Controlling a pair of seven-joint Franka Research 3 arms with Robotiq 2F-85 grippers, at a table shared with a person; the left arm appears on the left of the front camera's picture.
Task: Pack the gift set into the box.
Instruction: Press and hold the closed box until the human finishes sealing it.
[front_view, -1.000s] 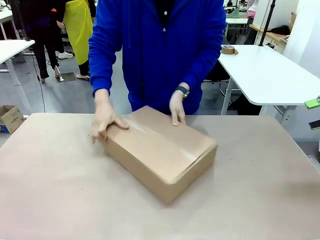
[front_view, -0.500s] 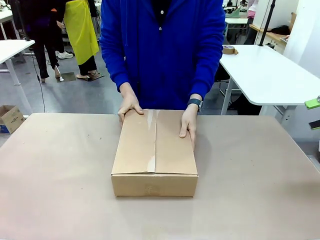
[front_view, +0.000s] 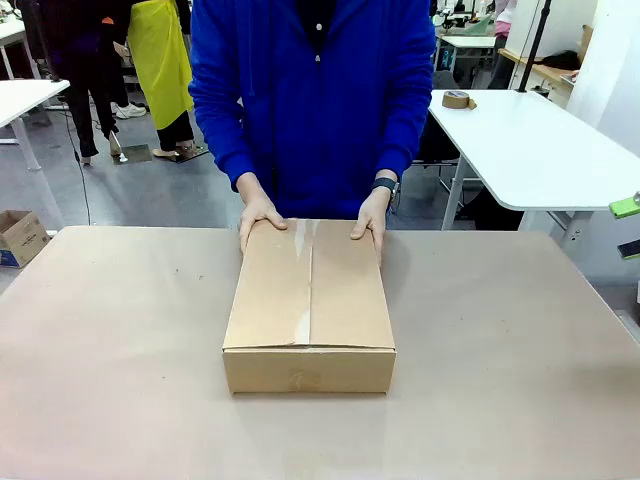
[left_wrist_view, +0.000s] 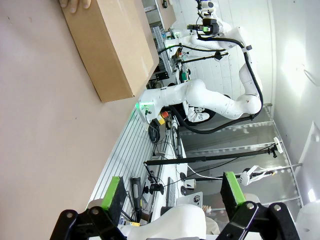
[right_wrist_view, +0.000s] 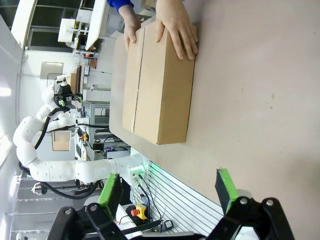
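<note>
- Table (front_view: 120, 380), w/ beige top, is running across the whole front view. It is carrying the box at its centre.
- Person (front_view: 315, 100) in blue zip top is standing at far side, mid-table, w/ both arms reaching down to the box.
- The box (front_view: 310, 300), brown cardboard, is lying flat w/ its long side pointing from robot to person. Top flaps are lying shut, w/ clear tape running along the centre seam. In left wrist view the box (left_wrist_view: 112, 45) is showing near the top edge, and in right wrist view the box (right_wrist_view: 160, 85) is showing w/ both hands on its far end.
- White side table (front_view: 540, 150) is standing in the bkgd at picture right, apart from the main table.
- Left gripper (left_wrist_view: 172, 192) is hanging well apart from the box, fingers spread wide, nothing between the green pads.
- Right gripper (right_wrist_view: 168, 192) is doing likewise: pads wide apart, gripping nothing, well clear of the box.
- Person's right hand (front_view: 260, 215) is resting palm-down on the far corner of the box top at picture left, fingers together.
- Person's left hand (front_view: 368, 222) is resting on the other far corner, fingers together and draping toward the side edge.
- Small printed carton (front_view: 20, 238) is sitting on the floor at far left.
- Tape roll (front_view: 457, 99) is lying on the white side table.
- Watch (front_view: 385, 186) is sitting on the left wrist.
</note>
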